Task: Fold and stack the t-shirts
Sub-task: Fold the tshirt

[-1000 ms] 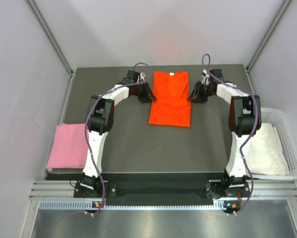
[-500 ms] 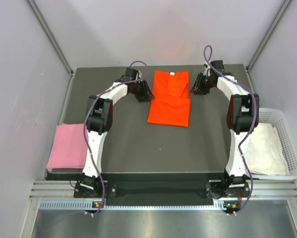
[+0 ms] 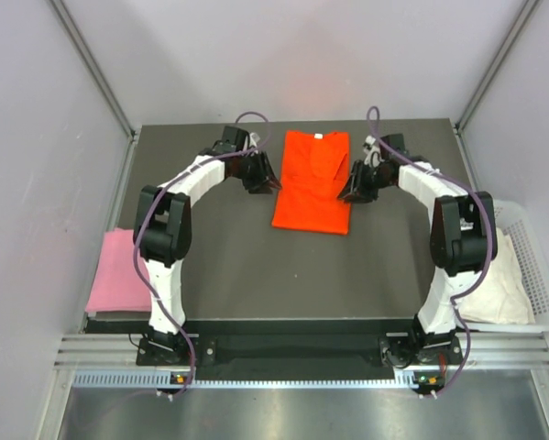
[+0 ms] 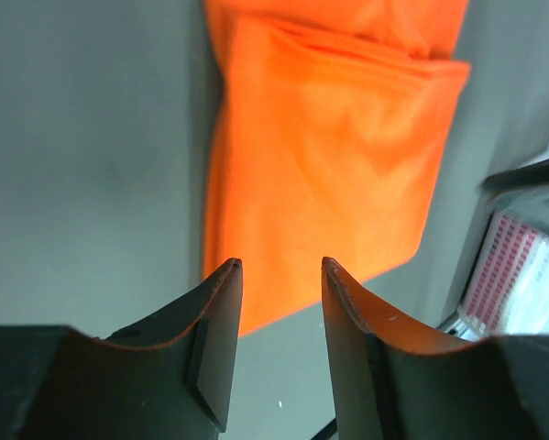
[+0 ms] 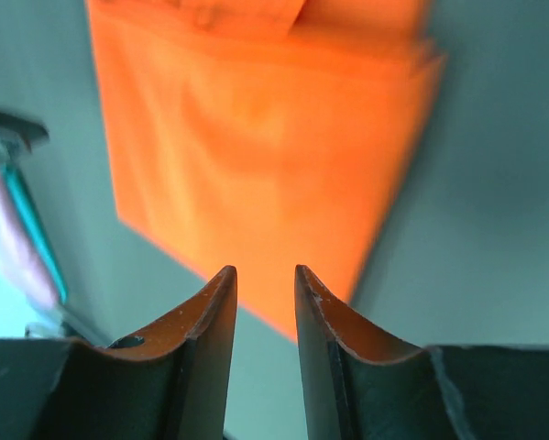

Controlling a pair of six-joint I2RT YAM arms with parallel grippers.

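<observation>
Dark grey tabletop (image 3: 228, 266), walled in by pale panels, carries the work. Left gripper (image 4: 280, 266) has its black fingers moderately parted with nothing between them. Right gripper (image 5: 264, 270) stands narrower and is also empty. Both point inward at the bright orange-red soft fabric t-shirt (image 3: 313, 183), which lies between them at the far middle of the table. Each gripper is just beside its own long edge of the shirt, neither clearly nearer.

The shirt's long axis runs away from the arm bases, collar far and hem folded up to the middle. Its sleeves look folded in, leaving a narrow strip, slightly skewed at the near end. I judge an end-over-end fold comes next.

Well apart, a flat pale pink t-shirt (image 3: 118, 270) lies at the left edge. A crumpled white t-shirt (image 3: 489, 275) sits in a white plastic basket (image 3: 542, 252) at the right.
</observation>
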